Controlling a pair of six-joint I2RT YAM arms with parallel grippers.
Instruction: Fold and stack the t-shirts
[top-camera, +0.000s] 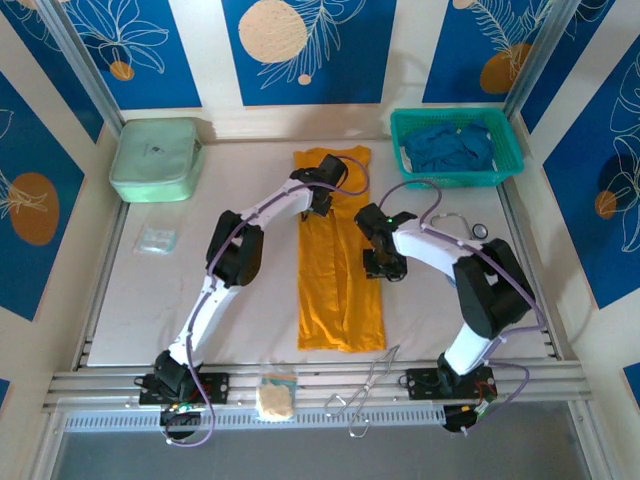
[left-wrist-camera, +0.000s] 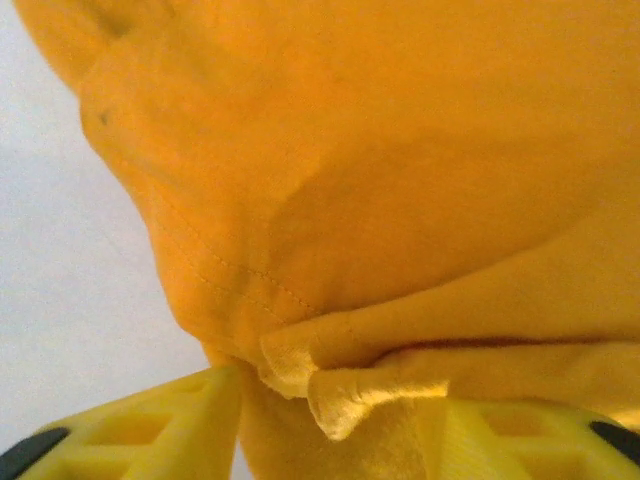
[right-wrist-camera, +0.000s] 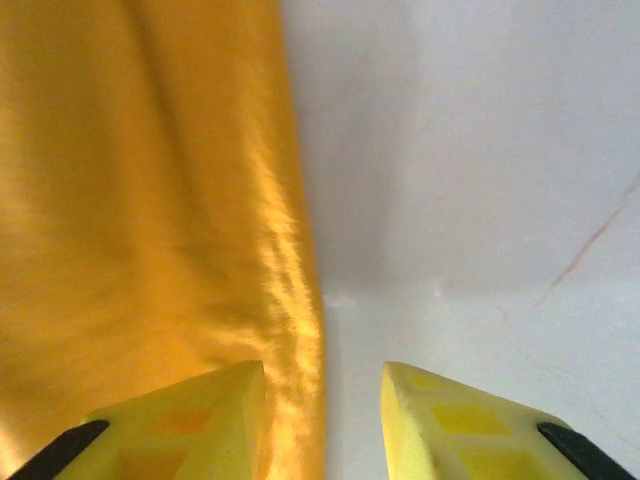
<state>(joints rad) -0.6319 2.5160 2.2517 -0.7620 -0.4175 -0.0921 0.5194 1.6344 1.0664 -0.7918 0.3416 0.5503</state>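
Orange shirt (top-camera: 338, 280) is laid as a long folded strip mid-table; left claw (left-wrist-camera: 340, 400) is spread open around bunched cloth, right claw (right-wrist-camera: 323, 375) is parted at its right edge; blue shirts (top-camera: 450, 148) are heaped in the basket (top-camera: 455, 114)

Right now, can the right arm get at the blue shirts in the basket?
Probably yes: the blue shirts lie in the open-topped basket, and nothing stands between it and the right hand.
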